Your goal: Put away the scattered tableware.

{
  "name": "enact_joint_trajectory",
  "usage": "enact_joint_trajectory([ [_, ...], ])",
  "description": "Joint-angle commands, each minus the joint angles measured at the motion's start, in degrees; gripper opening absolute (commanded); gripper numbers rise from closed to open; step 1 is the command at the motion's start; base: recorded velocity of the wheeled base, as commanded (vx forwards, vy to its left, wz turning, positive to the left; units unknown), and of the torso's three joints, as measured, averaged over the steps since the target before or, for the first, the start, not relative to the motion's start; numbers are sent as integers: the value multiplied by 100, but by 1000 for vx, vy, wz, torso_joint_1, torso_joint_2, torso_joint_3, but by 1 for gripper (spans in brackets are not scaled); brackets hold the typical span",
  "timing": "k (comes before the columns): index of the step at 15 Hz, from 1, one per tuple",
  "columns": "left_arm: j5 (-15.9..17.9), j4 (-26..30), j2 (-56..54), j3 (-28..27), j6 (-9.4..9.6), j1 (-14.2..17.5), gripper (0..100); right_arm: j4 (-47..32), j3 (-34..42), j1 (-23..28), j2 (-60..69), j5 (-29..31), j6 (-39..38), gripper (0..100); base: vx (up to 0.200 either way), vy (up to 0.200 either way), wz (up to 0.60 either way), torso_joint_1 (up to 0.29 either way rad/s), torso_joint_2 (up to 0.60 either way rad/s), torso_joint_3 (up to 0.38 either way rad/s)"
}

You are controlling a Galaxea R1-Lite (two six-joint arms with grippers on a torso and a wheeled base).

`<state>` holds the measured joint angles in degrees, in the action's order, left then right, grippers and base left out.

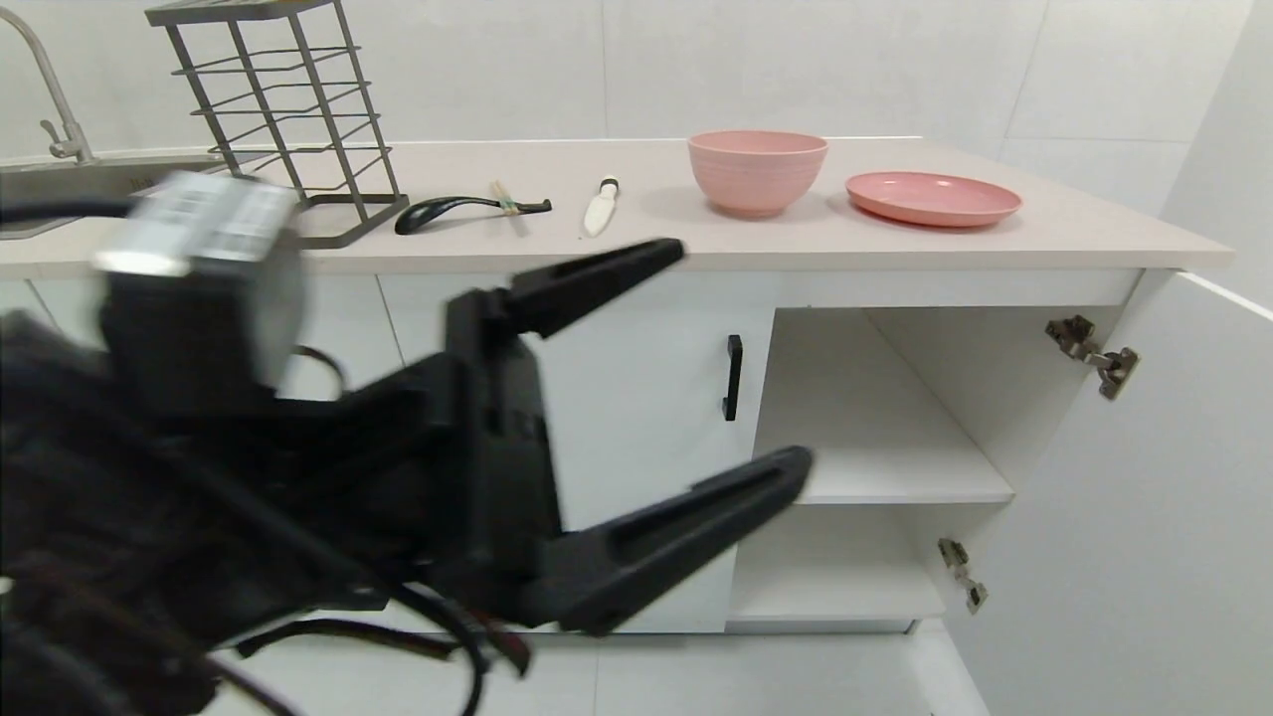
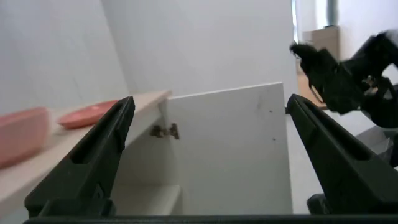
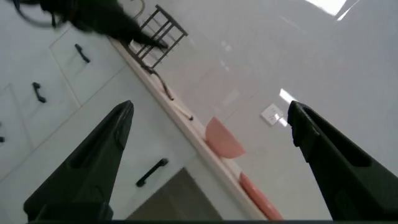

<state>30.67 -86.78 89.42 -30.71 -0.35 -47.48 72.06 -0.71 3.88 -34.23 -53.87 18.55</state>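
Head view: note left hand (image 1: pixel 744 358) spread wide, empty, in front of closed cabinet door (image 1: pixel 646 388). Find right hand (image 3: pixel 210 109) likewise spread, gripping nothing. Log pink bowl (image 1: pixel 758 171) and pink plate (image 1: pixel 933 197) near each other on counter (image 1: pixel 1094 237), black spoon (image 1: pixel 423 214) beside rack (image 1: pixel 239 10).

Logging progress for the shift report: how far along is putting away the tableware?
Done: the white cabinet door stands open. In hand: nothing; the left end effector and the right end effector are both open. Left: the round pink bowl, flat pink plate, black spoon, wooden chopsticks and small white utensil all lie on the beige countertop.
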Motion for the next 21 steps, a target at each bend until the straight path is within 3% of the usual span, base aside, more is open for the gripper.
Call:
enact_joint_trajectory([
  [1, -44, 716, -2614, 1287, 97, 1189, 100, -1379, 62, -45, 1402, 26, 8, 100, 0, 0, 0, 0, 0, 0],
  [2, -44, 803, -2746, 1339, 97, 1277, 100, -1660, 62, -54, 1613, 26, 17, 100, 0, 0, 0, 0, 0, 0],
  [4, -53, 1594, -3765, 1726, 141, 1918, 100, -3778, 62, -370, 3203, 43, 78, 100, 0, 0, 0, 0, 0, 0],
  [5, -53, 1841, -4002, 1814, 150, 2041, 100, -4218, 71, -388, 3423, 70, 140, 100, 0, 0, 0, 0, 0, 0],
  [6, -61, 2456, -4565, 2016, 158, 2349, 100, -4288, 71, -388, 3414, 254, 148, 100, 0, 0, 0, 0, 0, 0],
  [9, -105, 3818, -5778, 2429, 238, 3368, 100, -5439, 71, -379, 3406, 2126, -159, 100, 0, 0, 0, 0, 0, 0],
  [10, -114, 4662, -6516, 2526, 220, 3984, 100, -6547, 71, -379, 3406, 2926, -493, 100, 0, 0, 0, 0, 0, 0],
  [11, -114, 5295, -7061, 2535, 194, 4397, 100, -7065, 44, -379, 3406, 3199, -686, 100, 0, 0, 0, 0, 0, 0],
  [13, -114, 6297, -8010, 2763, 106, 5012, 100, -6907, 62, -379, 3406, 3436, -941, 100, 0, 0, 0, 0, 0, 0],
  [14, -132, 6754, -8467, 3071, 167, 5196, 100, -6898, 62, -379, 3406, 3884, -1135, 100, 0, 0, 0, 0, 0, 0],
  [17, -219, 7009, -8406, 3053, 211, 5161, 100, -6916, 62, -379, 3406, 4447, -1592, 100, 0, 0, 0, 0, 0, 0],
  [20, -202, 6965, -8309, 2904, 194, 4414, 100, -6925, 62, -379, 3397, 4534, -1583, 100, 0, 0, 0, 0, 0, 0],
  [21, -193, 7026, -8414, 3053, 281, 4353, 100, -6925, 62, -379, 3397, 4534, -1583, 100, 0, 0, 0, 0, 0, 0],
])
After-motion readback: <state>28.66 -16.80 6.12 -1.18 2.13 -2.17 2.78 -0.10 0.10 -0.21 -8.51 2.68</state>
